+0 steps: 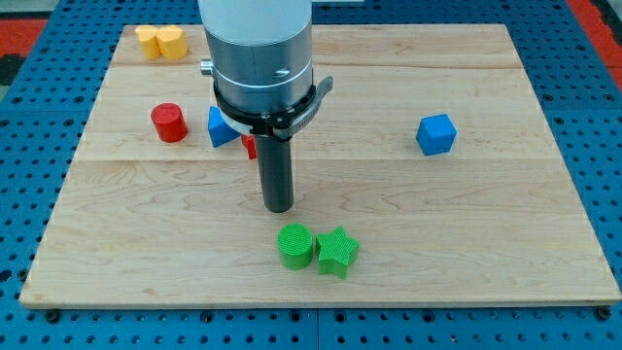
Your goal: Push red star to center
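A: Where's our red star?
B: Mostly hidden behind the rod, beside the blue triangle. We carry no jaws; my tip sits nearer the view's bottom.
A: Then we circle behind it and push gently toward the table centre.

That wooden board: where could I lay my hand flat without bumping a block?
Roomiest: the view's right, around the lone blue cube. Also the bottom left, left of the green cylinder and green star. Crowded: top left, by the red cylinder, blue triangle, yellow blocks.
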Motion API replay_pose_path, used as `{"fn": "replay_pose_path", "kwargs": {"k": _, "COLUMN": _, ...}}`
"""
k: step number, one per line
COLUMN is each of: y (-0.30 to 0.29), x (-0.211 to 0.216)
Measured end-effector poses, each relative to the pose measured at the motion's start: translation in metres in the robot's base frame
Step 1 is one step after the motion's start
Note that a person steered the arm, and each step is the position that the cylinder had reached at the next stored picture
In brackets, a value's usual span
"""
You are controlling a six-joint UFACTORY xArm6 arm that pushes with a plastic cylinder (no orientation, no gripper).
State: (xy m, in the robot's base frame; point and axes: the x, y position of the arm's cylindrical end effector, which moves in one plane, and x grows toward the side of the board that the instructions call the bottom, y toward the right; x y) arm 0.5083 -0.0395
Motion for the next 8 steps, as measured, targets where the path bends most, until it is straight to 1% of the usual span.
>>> {"fn": "replay_pose_path", "kwargs": {"k": 1, "y": 0.001, "x": -0.002}}
{"fn": "replay_pose_path", "kwargs": {"k": 2, "y": 0.033, "x": -0.009}}
{"fn": "replay_pose_path", "kwargs": {"k": 3, "y": 0.032, "x": -0.039}}
{"fn": "replay_pose_path", "kwargs": {"k": 5, "y": -0.064, "x": -0.042}}
{"fn": "replay_pose_path", "kwargs": {"k": 6, "y": -0.098, "x": -0.054}}
{"fn": "replay_pose_path", "kwargs": {"k": 7, "y": -0.068, "x": -0.065}}
{"fn": "replay_pose_path", "kwargs": {"k": 8, "y": -0.006, "x": -0.074}}
